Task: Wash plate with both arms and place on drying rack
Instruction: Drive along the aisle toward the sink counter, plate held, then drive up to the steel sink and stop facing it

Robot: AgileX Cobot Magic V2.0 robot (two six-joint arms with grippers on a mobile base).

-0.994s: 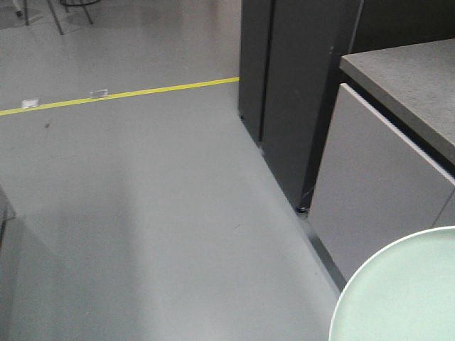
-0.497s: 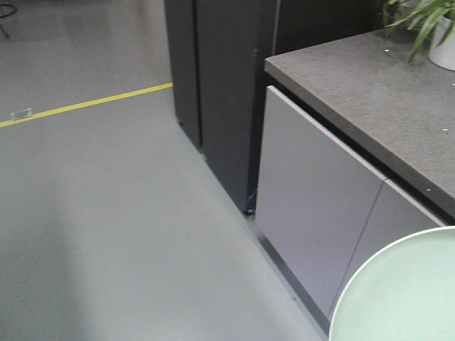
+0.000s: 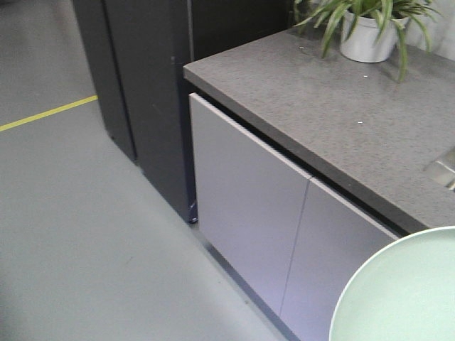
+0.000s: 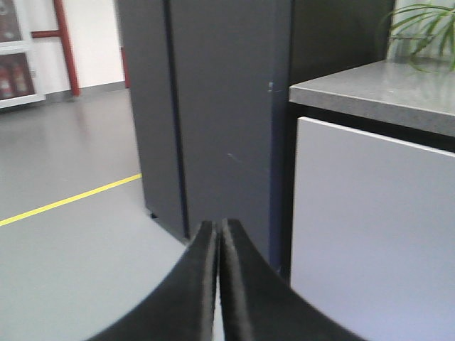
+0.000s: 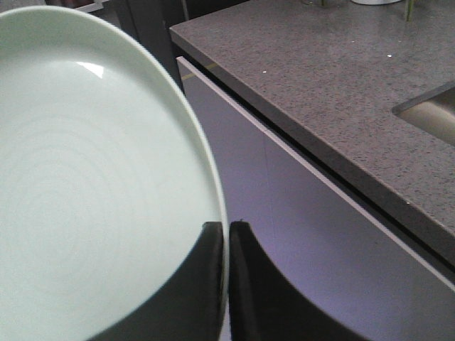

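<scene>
Currently: plate (image 5: 92, 192), lower left of right-wrist view, rim pinched in my right claw (image 5: 227, 238), held clear of the tabletop (image 5: 341, 78) for carrying. My left claw (image 4: 219, 238): clenched, empty, likely spare for washing.

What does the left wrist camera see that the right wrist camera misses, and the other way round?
Only the left wrist view shows the left gripper, shut on nothing, the yellow floor line and a red post. Only the right wrist view shows the right gripper shut on the rim of the pale green plate, plus a corner of the sink. Both show the grey countertop and the pale cupboard door beneath it.
</scene>
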